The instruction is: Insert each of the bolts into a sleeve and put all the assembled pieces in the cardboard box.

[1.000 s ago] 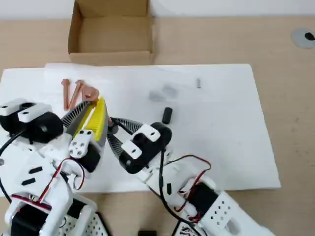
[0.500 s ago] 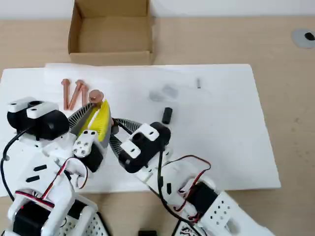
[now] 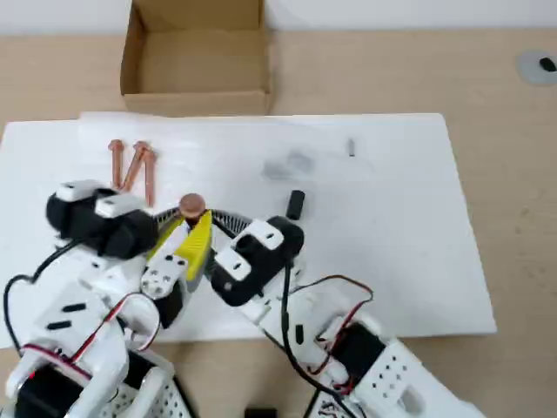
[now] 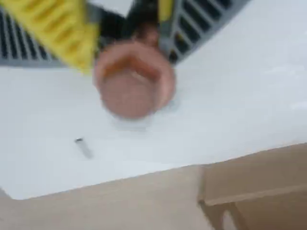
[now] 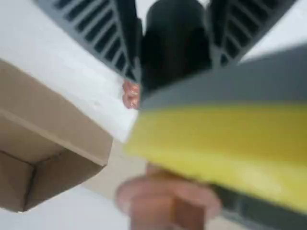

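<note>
My left gripper (image 3: 193, 225), with two yellow fingers (image 4: 57, 28), is shut on a copper bolt (image 3: 191, 207) whose round head (image 4: 134, 86) faces the wrist camera. Right beside it my right gripper (image 3: 218, 222) is shut on a black sleeve (image 5: 175, 38) held between its grey ribbed fingers (image 5: 91, 28). The bolt head (image 5: 168, 201) and the yellow fingers (image 5: 225, 143) sit just in front of that sleeve. Three more bolts (image 3: 130, 161) lie at the left of the white sheet. Another black sleeve (image 3: 296, 205) lies near the middle. The open cardboard box (image 3: 196, 57) stands at the back left.
A white paper sheet (image 3: 392, 244) covers the wooden table, bare on its right half. A small metal pin (image 3: 351, 148) lies near the sheet's far edge. A grey disc (image 3: 537, 65) sits at the far right of the table.
My left arm has carried the bolt away from the loose bolts, rightward and nearer, up to the tip of the right gripper. The right arm has stayed where it was.
</note>
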You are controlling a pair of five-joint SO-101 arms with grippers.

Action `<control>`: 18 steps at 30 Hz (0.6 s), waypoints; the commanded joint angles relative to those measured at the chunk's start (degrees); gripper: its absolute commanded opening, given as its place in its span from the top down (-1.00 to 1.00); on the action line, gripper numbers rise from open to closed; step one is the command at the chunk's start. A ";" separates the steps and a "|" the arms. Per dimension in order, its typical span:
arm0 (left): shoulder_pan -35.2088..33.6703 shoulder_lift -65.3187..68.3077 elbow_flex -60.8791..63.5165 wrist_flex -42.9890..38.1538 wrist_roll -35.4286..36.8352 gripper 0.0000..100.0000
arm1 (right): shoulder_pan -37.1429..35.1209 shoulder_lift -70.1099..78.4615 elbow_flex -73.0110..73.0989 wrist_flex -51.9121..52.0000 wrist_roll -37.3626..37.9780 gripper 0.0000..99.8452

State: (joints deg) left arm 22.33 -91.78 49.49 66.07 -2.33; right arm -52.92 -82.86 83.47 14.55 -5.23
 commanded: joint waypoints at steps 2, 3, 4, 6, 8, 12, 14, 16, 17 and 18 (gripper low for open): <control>-5.54 0.31 -3.34 0.53 -0.44 0.65 | -0.31 -0.92 -1.27 0.35 -0.26 0.98; -6.07 0.40 -3.69 1.41 -0.44 0.64 | -0.31 -0.92 -1.36 1.41 -0.26 0.98; -6.42 0.40 -4.48 2.81 -0.44 0.63 | -0.31 -0.92 -1.36 2.02 -0.26 0.98; -6.51 0.40 -6.42 5.80 -0.44 0.60 | -0.22 -0.92 -1.36 2.73 -0.26 0.98; -6.77 0.48 -8.26 7.12 -0.44 0.60 | 0.84 -0.92 -1.36 2.46 -0.26 0.98; -7.91 0.57 -13.01 8.09 -0.44 0.60 | 4.97 -0.31 -3.47 2.29 -0.26 0.98; -11.08 1.98 -15.91 8.88 -0.44 0.60 | 8.22 1.89 -6.29 2.29 -0.26 0.98; -15.21 5.93 -18.64 8.97 -0.44 0.61 | 11.30 6.73 -10.07 2.37 0.00 0.98; -17.58 8.40 -20.04 9.05 -0.53 0.64 | 12.35 10.07 -12.18 2.37 0.26 0.98; -20.13 11.30 -21.45 9.05 -0.70 0.68 | 13.05 14.11 -14.37 2.37 1.23 0.98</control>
State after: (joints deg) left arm 8.18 -86.86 33.41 74.77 -2.33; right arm -43.08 -76.09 78.02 17.27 -4.97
